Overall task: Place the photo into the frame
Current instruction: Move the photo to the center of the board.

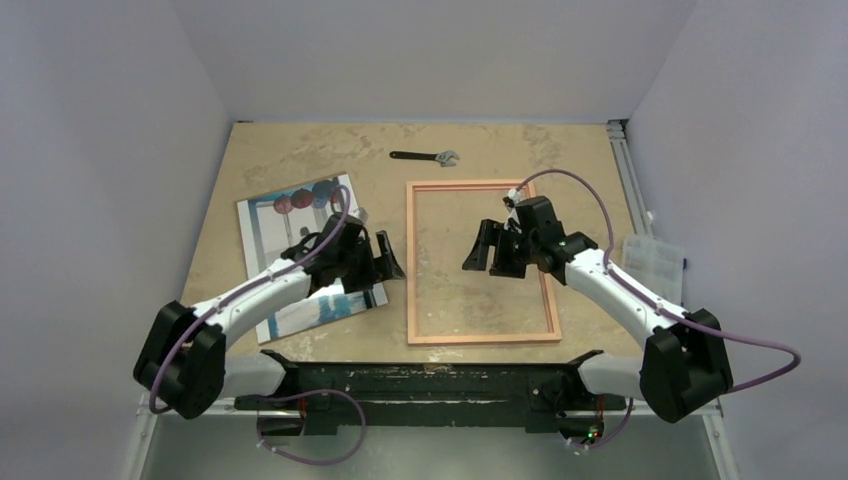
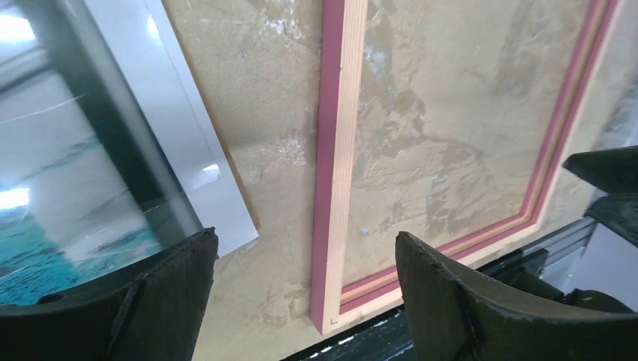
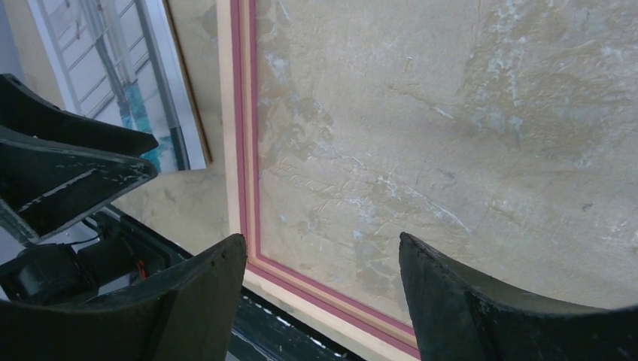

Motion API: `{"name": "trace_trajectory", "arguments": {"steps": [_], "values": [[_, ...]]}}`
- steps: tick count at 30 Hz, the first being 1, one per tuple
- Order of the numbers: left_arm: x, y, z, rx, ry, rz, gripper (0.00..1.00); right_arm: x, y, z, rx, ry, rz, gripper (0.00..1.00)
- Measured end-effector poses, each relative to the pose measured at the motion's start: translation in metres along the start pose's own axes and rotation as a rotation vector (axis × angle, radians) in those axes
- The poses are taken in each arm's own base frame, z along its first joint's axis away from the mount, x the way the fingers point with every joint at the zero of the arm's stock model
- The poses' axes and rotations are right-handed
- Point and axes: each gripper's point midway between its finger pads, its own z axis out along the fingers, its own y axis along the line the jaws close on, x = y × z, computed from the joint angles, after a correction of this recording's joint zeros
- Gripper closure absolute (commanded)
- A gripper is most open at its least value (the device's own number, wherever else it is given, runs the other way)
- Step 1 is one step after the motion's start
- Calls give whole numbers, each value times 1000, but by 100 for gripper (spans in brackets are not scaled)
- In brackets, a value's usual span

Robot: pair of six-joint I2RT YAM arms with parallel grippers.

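Beige, mottled tabletop (image 1: pixel 300 150) seen from above, w/ two black-and-white robot arms reaching in from the near edge. The photo (image 1: pixel 275 225) lies flat and face up on the L side: blue-white columns, red and blue balls along its far edge, white border. The frame (image 1: pixel 485 336) lies flat just to the R of it, centre of the tabletop, apart from the photo w/ a strip of bare surface btwn them. Its rails show light wood on top and pink down the sides. The tabletop reads through the opening; cannot tell if a pane is in there. A small black wrench (image 1: pixel 425 156) lies beyond the frame, well apart.

L claw (image 1: pixel 378 262) hangs over the photo's R edge, jaws spread wide, nothing in them. R claw (image 1: pixel 492 250) hangs above the frame's opening, jaws also wide and holding nothing.

Handling, as a guess: the photo looks glossy, thin and light, so prob. slippery and bendy, and it sits flush w/ the surface, so there is no lip to get under. Best hold is likely the R edge or a near corner, pinched on the white border, lifted gently to avoid a crease. The frame looks stiff and light; a rail is the place to steady it.
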Motion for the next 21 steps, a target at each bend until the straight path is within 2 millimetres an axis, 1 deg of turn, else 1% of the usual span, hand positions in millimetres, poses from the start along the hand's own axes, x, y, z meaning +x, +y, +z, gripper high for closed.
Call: {"name": "trace_trajectory", "arguments": {"steps": [2,4,8,10,14,18,21], "values": [[-7,-1,-12,36,-39,-15,15,0,6,0,-9,2,-12,27],[-15,3,-23,53,-79,-34,16,0,10,1,-17,5,-22,28],[-24,20,-41,26,-139,-71,17,7,21,3,-34,23,-37,28],[-27,35,-49,-21,-166,-91,17,11,27,8,-42,39,-45,28],[-30,73,-67,-168,-215,-130,17,22,44,23,-53,93,-68,28],[-20,112,-79,-344,-214,-153,17,28,66,36,-76,127,-98,28],[-11,130,-81,-438,-181,-157,17,32,79,44,-90,148,-118,28]]}}
